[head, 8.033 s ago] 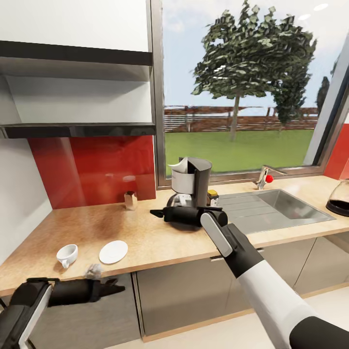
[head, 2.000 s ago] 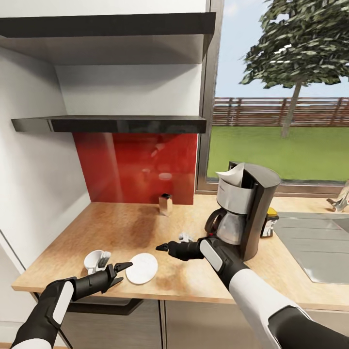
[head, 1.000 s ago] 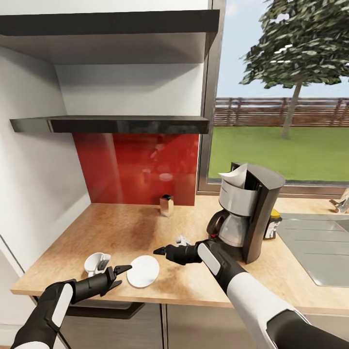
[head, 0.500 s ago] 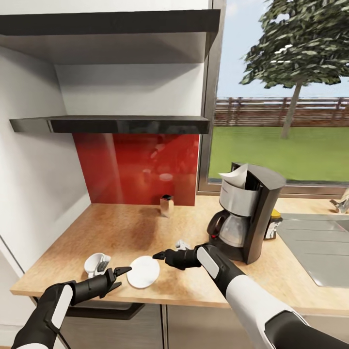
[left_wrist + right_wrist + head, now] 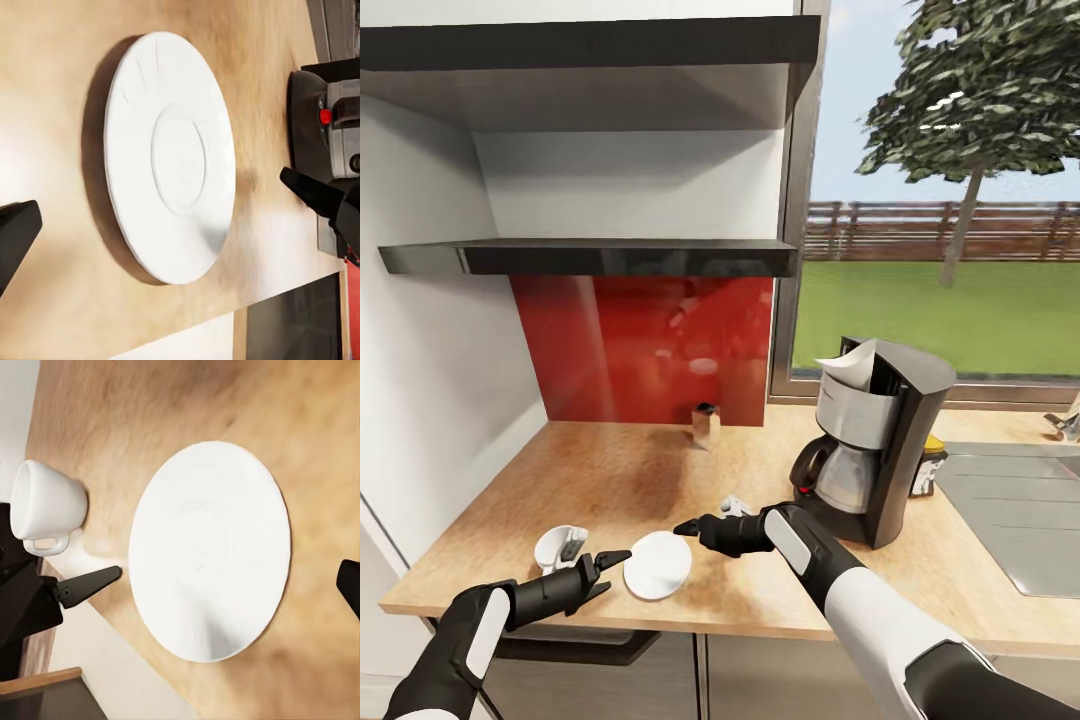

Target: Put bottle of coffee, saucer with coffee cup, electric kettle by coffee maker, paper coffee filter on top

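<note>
The white saucer lies flat near the front edge of the kitchen countertop. The white coffee cup stands just left of it. My left gripper hovers open at the saucer's left rim, between cup and saucer. My right gripper is open at the saucer's far right rim. Both wrist views look down on the saucer. The coffee maker stands to the right with the paper coffee filter on top. The bottle of coffee peeks out behind it. The electric kettle is out of view.
A small metal container stands against the red backsplash. A dark shelf hangs above the counter. The steel sink and a tap are at the right. A white wall closes the left end.
Over the last second my right gripper has stayed nearly still beside the saucer. The left gripper has barely moved. Since eight seconds ago the view has shifted left along the counter.
</note>
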Controlling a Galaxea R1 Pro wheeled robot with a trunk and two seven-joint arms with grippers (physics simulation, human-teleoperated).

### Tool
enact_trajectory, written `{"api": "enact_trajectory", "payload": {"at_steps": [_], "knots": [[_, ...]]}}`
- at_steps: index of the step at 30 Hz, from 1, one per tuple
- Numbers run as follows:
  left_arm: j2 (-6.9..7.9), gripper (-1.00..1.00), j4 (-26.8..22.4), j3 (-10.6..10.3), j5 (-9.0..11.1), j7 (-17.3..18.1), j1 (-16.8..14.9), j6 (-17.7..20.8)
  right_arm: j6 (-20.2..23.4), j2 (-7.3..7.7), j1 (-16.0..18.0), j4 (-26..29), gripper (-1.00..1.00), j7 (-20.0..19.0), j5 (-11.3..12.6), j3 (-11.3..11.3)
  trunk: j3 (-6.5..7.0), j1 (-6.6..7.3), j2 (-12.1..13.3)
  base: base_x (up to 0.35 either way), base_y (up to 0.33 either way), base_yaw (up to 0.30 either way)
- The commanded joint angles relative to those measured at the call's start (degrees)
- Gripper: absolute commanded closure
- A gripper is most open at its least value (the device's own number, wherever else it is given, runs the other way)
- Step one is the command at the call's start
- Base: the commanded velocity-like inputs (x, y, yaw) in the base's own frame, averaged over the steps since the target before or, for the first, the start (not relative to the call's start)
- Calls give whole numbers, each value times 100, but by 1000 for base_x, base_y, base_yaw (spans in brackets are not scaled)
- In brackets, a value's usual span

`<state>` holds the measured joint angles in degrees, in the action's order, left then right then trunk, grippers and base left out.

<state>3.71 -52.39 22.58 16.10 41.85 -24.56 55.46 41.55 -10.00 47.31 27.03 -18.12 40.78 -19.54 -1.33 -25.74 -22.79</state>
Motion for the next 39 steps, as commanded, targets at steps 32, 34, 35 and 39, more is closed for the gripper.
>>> {"api": "enact_trajectory", "payload": {"at_steps": [32,34,35,39], "knots": [[-132,-100,186,10,-53,-9,72,9,-474,0,-2,-394,-100,-17,-32,-6,-14,-4,-13,23,0,0],[-133,-100,190,10,-54,-10,73,9,-482,0,0,-410,-100,-17,-29,-6,-14,-4,-13,0,0,0],[-133,-100,192,10,-54,-10,73,9,-485,0,-1,-417,-100,-18,-31,-6,-14,-4,-13,16,18,0],[-133,-100,194,10,-55,-10,74,9,-489,0,-2,-431,-100,-20,-27,-6,-14,-4,-13,58,69,0]]}}
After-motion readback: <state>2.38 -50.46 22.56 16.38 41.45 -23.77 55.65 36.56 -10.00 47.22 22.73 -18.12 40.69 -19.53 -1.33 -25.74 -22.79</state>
